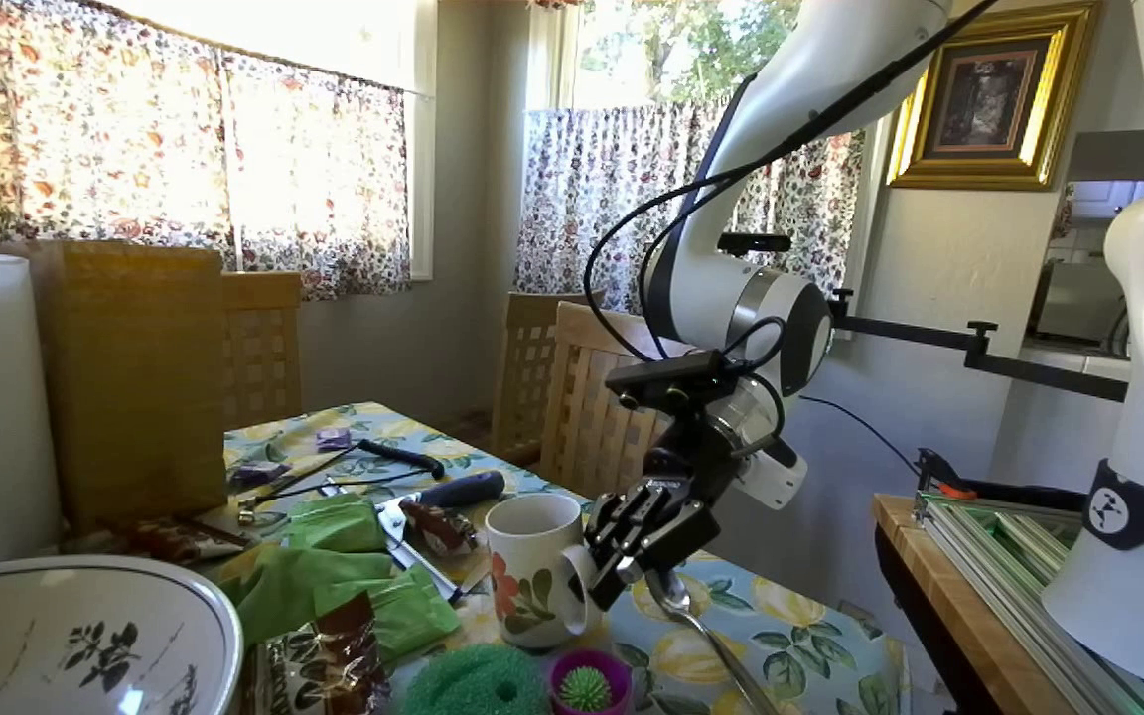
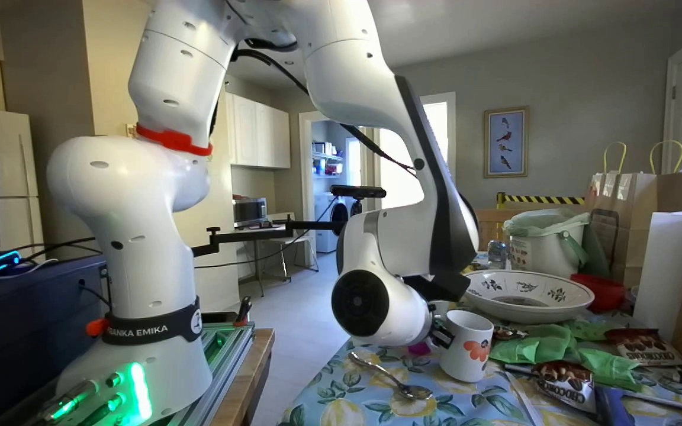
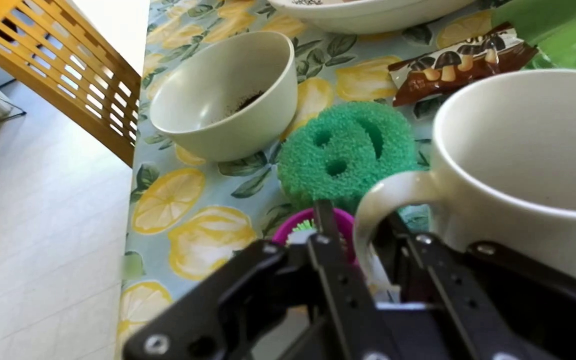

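Fingers (image 3: 335,265), wrist view: parted by a narrow gap, with the mug handle (image 3: 368,215) running between them; clearance shows on one side, so they do not clamp it.
Mug (image 3: 508,240), wrist view: immediately right of the fingers.
Magenta cup (image 3: 286,223), wrist view: behind the fingertips, partly covered by them; green bristles (image 3: 304,226) inside.
Sponge (image 3: 348,150), wrist view: green, round, with cut-outs; just beyond the fingertips.
White bowl (image 3: 253,130), wrist view: farther from the fingers than the sponge, to its left.
Mug stance, in an exterior view: upright on the desk (image 1: 810,645), handle facing the fingers.
Spoon (image 1: 716,641), in an exterior view: below and near the fingers.
Green wrappers (image 1: 403,606), in an exterior view: across the mug from the fingers.
Wide bowl (image 2: 530,313), in an exterior view: beyond the mug, well apart from the fingers.
Snack wrapper (image 2: 566,381), in an exterior view: past the mug from the fingers, beside the green wrappers.
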{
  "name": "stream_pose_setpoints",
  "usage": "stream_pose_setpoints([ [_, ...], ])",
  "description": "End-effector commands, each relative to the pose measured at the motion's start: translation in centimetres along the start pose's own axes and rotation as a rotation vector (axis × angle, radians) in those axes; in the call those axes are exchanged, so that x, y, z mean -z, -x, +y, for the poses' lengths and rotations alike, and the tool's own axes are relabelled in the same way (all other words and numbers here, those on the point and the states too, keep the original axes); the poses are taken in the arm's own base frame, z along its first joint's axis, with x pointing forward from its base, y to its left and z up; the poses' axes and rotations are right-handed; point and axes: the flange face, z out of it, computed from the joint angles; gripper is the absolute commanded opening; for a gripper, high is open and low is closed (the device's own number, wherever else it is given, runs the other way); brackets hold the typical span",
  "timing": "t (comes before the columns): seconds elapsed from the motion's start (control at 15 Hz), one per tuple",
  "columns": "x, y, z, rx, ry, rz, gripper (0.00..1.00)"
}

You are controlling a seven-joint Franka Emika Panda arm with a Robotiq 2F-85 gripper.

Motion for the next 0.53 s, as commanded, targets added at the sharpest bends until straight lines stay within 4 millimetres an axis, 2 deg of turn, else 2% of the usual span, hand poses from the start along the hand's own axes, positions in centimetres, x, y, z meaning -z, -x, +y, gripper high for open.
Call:
stream_pose_setpoints([
  [0.0,0.3,0.1,-0.7,0.035,-0.006,0.002,0.58],
  [0.33,1.8,0.6,-0.9,0.023,-0.061,0.072,0.95],
  [0.4,2.2,0.6,-1.0,0.018,-0.083,0.090,1.00],
  [0.47,2.6,0.8,-1.2,0.019,-0.105,0.108,1.00],
])
